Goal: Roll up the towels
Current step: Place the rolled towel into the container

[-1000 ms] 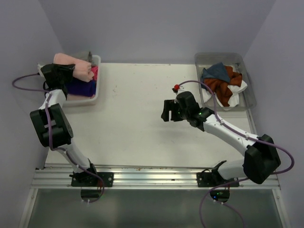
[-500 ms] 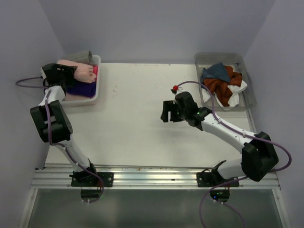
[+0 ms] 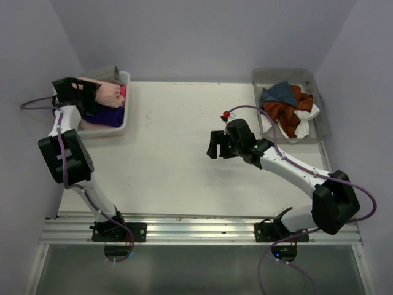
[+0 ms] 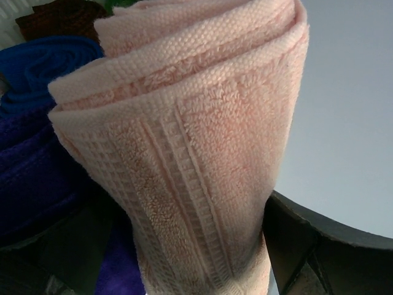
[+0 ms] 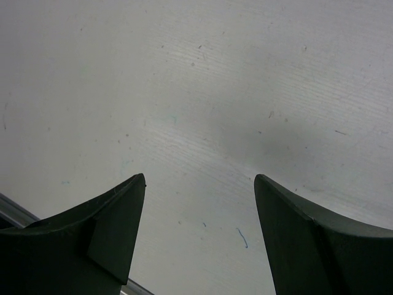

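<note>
Sinking slightly since a second ago, the left gripper (image 3: 91, 97) is parting its fingers either side of the salmon pink towel (image 4: 184, 153). That towel is lying rolled in the bin (image 3: 127, 117) on the purple towel (image 3: 107, 115), and the spread fingers seem to be no longer pinching it. The right gripper (image 5: 199, 203) is hovering where it was over the bare surface (image 3: 178, 172), fingers apart and holding nothing.

To finish this placing well, the left arm should probably be lifting straight away, so the terry loops are not snagging and unwinding the roll. A teal towel (image 3: 279, 92), rust orange towel (image 3: 284, 115) and white towel (image 3: 312, 114) are lying unrolled in the tray (image 3: 324, 123).

The left wrist view is showing the fingertips close beside the towel, so any lingering contact is hard to judge. The rolls lying underneath in the bin are staying mostly hidden.
</note>
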Robot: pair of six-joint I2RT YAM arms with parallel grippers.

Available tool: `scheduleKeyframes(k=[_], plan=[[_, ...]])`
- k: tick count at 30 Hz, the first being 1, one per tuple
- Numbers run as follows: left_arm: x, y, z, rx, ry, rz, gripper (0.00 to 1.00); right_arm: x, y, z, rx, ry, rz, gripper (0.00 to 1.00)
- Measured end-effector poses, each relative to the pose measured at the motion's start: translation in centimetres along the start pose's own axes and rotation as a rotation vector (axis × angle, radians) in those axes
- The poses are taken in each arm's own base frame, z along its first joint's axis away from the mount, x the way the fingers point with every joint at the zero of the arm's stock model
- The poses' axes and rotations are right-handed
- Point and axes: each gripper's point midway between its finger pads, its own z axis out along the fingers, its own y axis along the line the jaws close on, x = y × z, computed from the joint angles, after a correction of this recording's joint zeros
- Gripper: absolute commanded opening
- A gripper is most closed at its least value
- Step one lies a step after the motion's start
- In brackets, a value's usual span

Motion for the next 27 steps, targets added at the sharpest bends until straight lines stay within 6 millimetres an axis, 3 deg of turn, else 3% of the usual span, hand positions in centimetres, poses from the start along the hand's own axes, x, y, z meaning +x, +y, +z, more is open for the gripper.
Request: scheduleKeyframes(k=[9, 27], plan=[[0.4, 0.0, -1.6, -0.021, 0.019, 0.054, 1.0, 0.1, 0.1, 0.0, -0.006, 0.003, 0.0, 0.77], [0.2, -2.4, -5.4, 0.023, -0.003, 0.168, 1.0, -0.6, 0.8, -0.9, -0.04, -0.02, -0.001, 0.79]])
